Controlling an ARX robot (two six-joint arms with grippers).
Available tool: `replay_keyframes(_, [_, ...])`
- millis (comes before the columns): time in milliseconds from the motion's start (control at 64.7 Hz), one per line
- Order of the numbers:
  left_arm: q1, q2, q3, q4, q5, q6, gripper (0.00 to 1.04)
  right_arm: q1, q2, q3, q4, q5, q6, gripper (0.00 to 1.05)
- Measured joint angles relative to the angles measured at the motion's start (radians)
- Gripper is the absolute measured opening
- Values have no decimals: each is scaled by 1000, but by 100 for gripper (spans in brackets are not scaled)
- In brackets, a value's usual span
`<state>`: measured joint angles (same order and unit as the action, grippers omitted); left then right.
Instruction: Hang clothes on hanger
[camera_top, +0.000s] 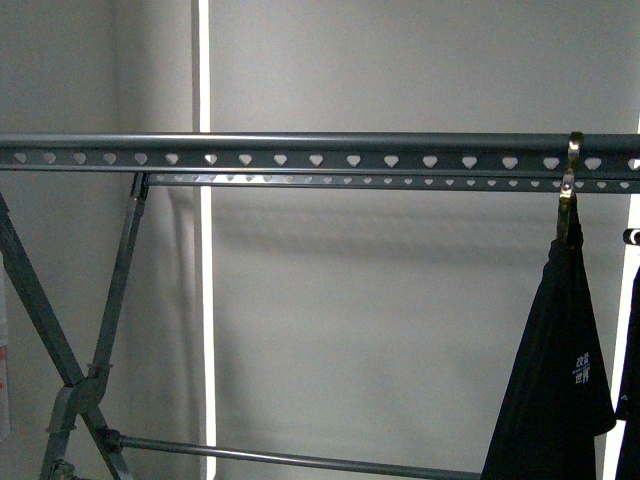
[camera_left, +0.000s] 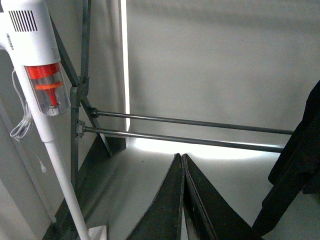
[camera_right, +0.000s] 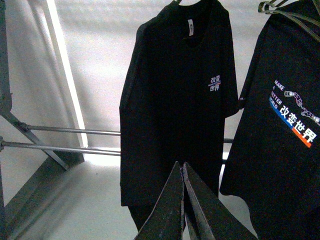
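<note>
Toward the right end of the drying rack's top rail, hung already: the black T-shirt with the "MAKE A" lettering and chain print, on a wire hanger, just beside a second black shirt with a small chest print. Clear of the floor, apart from both claws.

Left claw pressed together, holding nothing, low near the rack's bottom bars. Right claw likewise pressed together and bare, below and in front of the two shirts.

Judged as the closing step: letting go and backing off. Best done by drawing straight back and down, tips kept off the hems so as not to drag cloth or set a hanger swinging. Worth checking that each hook sits square over the rail, as the brass hook does in the front view.

Long axis of the T-shirt upright: collar up under the hanger, hem down, out of view. Printed side turned to the right wrist camera, flat face roughly crosswise to the rail.
</note>
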<state>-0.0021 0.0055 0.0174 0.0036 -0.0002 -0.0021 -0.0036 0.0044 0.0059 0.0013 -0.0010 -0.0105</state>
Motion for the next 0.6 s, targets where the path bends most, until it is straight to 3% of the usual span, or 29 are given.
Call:
replay_keyframes(62, [0,0,0,-1,0,0,4,0,0,0,0,0,0,4])
replay_keyframes(108, [0,0,0,-1,0,0,4,0,0,0,0,0,0,14])
replay_keyframes(541, [0,-1,0,-1,0,0,85,0,0,0,0,0,0,93])
replay_keyframes(603, [0,-1,0,-1,0,0,95,0,0,0,0,0,1,99])
